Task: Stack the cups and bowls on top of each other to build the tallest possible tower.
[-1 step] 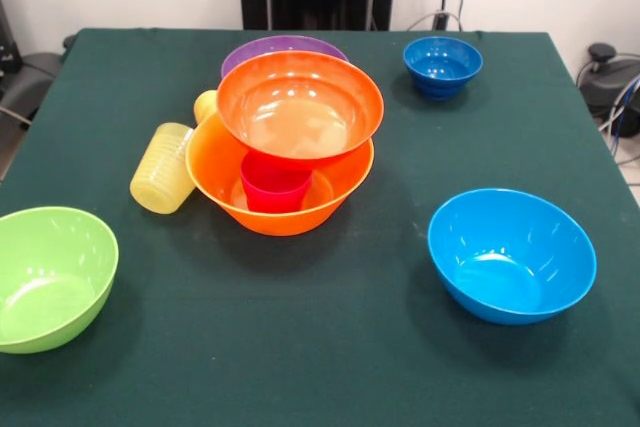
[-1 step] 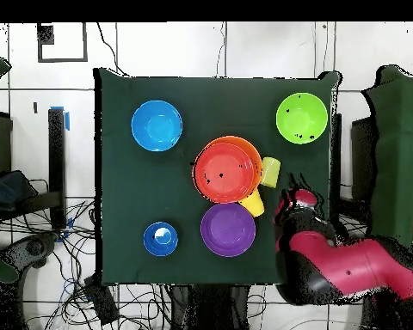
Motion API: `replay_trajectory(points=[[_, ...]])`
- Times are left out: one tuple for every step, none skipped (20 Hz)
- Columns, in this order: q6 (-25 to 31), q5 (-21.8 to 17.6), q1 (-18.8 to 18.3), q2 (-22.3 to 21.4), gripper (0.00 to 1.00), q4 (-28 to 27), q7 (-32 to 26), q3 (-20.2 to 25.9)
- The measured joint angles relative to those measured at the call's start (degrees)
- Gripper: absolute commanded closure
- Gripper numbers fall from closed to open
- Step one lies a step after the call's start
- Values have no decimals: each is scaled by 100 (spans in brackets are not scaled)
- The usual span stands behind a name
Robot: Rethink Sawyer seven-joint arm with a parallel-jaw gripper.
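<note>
**Tower barely begun, most bowls unstacked**

Stacking has only started. The largest orange-yellow bowl [image 1: 225, 182] sits near the middle of the green surface [image 1: 330, 347] as the base of the tower. A red-pink cup [image 1: 273, 185] stands inside it, and the red-orange bowl [image 1: 300, 107] rests tilted on top, propped by that cup and the base's rim rather than nested flat. That is all the tower holds so far.

Left to add: the purple bowl [image 1: 270, 47] just behind the pile, touching or nearly touching it; the light blue bowl [image 1: 512, 255] at the front right of the front view; the lime green bowl [image 1: 50, 277] at the front left edge; and the small dark blue bowl [image 1: 442, 65] at the far right. A ribbed pale yellow cup [image 1: 163, 168] lies on its side against the base bowl, and an orange-yellow cup [image 1: 205, 105] is tucked behind it, mostly hidden. No translucent purple cup shows in either view.

The arm [image 2: 348, 271] reaches in at the surface's edge in the overhead view, its pincer [image 2: 289, 199] near the yellow cups; it is open.

Judging from the layout, the tilted red-orange bowl is the main worry: anything set on it could slide. The two cups crowding the base also narrow the approach from that side.
</note>
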Motion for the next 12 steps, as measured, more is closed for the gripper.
replay_trajectory(points=[[-169, -112, 227, -2, 0, 1, 0, -157], [-290, -157, 347, -1, 0, -1, 0, -256], [-396, -194, 440, -2, 0, 1, 0, -339], [-492, -217, 489, -4, 0, 0, 0, -403], [-588, -241, 539, -6, 0, 0, 0, -467], [-632, -257, 551, -9, 0, -1, 0, -498], [-668, -260, 538, -11, 0, -1, 0, -548], [-703, -262, 525, -14, 0, -1, 0, -598], [-699, -264, 486, -14, 0, -1, 0, -616], [-701, -265, 461, -14, 0, -1, 0, -629], [-703, -266, 436, -13, 0, -2, 0, -641], [-702, -266, 406, -12, 0, -7, 0, -693]])
